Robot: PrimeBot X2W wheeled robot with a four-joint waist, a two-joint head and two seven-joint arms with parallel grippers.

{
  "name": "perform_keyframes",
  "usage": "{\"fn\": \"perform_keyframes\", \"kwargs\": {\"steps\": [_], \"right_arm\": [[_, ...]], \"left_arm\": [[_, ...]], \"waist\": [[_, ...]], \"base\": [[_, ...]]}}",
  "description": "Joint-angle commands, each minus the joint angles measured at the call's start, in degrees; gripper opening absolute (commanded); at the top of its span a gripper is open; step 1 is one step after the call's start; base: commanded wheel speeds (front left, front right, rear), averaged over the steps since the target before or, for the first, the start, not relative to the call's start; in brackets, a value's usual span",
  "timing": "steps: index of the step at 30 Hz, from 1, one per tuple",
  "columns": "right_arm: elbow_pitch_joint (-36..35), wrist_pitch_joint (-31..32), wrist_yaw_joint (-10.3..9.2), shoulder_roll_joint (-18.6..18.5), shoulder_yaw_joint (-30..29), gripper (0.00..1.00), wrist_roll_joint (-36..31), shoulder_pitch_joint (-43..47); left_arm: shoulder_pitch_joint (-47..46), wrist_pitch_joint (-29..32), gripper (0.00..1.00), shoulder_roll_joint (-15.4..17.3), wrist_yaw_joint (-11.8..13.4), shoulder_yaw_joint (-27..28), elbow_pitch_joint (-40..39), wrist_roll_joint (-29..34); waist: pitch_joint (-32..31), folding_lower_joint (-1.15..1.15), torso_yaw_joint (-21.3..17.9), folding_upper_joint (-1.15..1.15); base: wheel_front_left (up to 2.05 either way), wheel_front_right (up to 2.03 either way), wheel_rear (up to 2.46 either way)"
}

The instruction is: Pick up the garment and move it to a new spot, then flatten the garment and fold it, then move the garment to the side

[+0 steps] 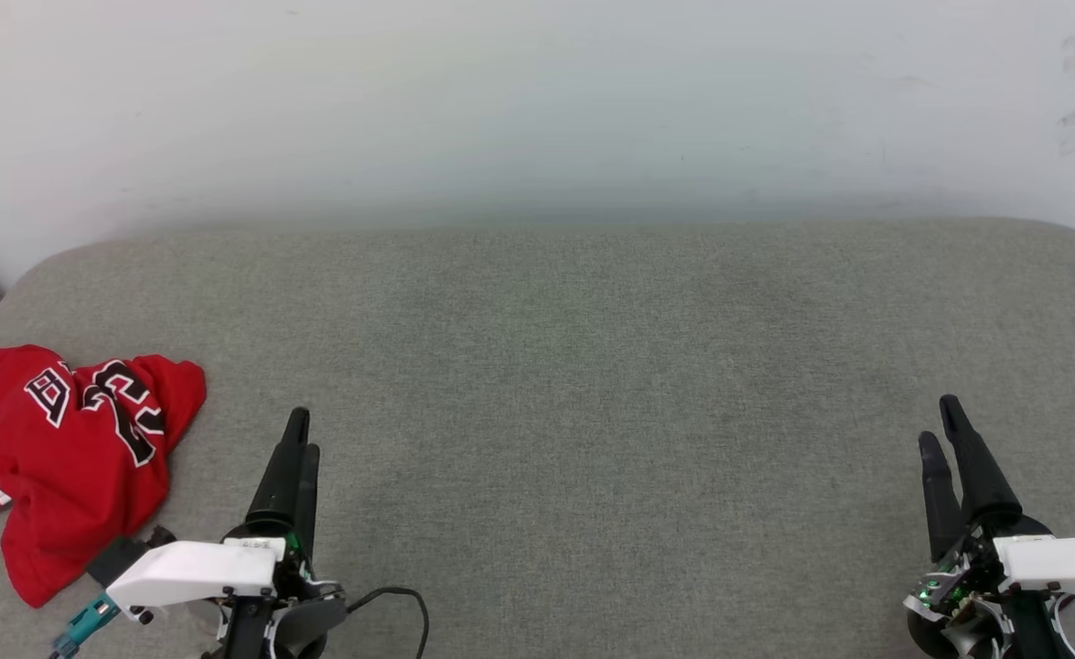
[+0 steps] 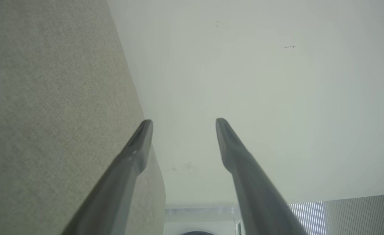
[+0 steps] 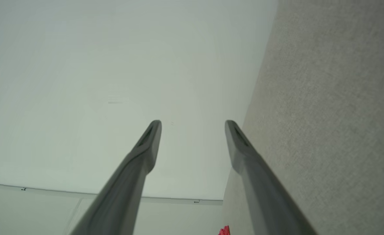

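left gripper (image 1: 303, 434): jaws wide, empty
right gripper (image 1: 940, 421): jaws wide, empty
shirt (image 1: 80, 458): crumpled at left edge of cushion (image 1: 592, 412), near left gripper; long axis near-to-far; number face up, white sleeve pointing left

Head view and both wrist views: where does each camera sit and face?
Head view: on the head, looking down at the grey cushion, garment at left; left gripper and right gripper at the bottom.
Left wrist view: on that wrist, along its open fingers toward cushion edge and wall.
Right wrist view: on that wrist, along its open fingers; red garment scrap at bottom edge.
Shared: both wrist views show cushion and wall.
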Motion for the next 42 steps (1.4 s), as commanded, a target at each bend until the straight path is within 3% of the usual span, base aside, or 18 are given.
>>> {"fn": "perform_keyframes", "kwargs": {"steps": [1, 14, 25, 42], "right_arm": [[-1.94, -1.02, 0.01, -0.98, 0.70, 1.00, -2.04, -0.34], [-4.93, -4.06, 0.01, -2.41, 2.88, 1.00, -14.11, -0.12], [-5.39, -6.37, 0.01, -3.81, 4.45, 1.00, -31.50, 0.29], [-6.71, -6.67, 0.01, -3.47, 4.84, 1.00, -52.63, 0.91]], "left_arm": [[-2.22, -0.86, 1.00, 0.13, -0.09, -0.96, -2.00, 2.56], [-2.49, -3.71, 1.00, 0.15, -0.09, -3.52, -5.12, 17.66], [-2.82, -6.01, 1.00, 0.16, -0.03, -5.29, -4.84, 33.45], [-3.44, -9.11, 1.00, 0.49, 3.72, -7.07, -2.47, 53.57]], "waist": [[-0.01, 0.00, 0.06, 0.00], [-0.05, 0.00, 0.24, 0.00], [-0.03, 0.00, 0.44, 0.00], [0.03, 0.00, 0.66, 0.00]], "base": [[0.00, 0.00, 0.00], [0.00, 0.00, 0.00], [0.00, 0.00, 0.00], [0.00, 0.00, 0.00]]}}
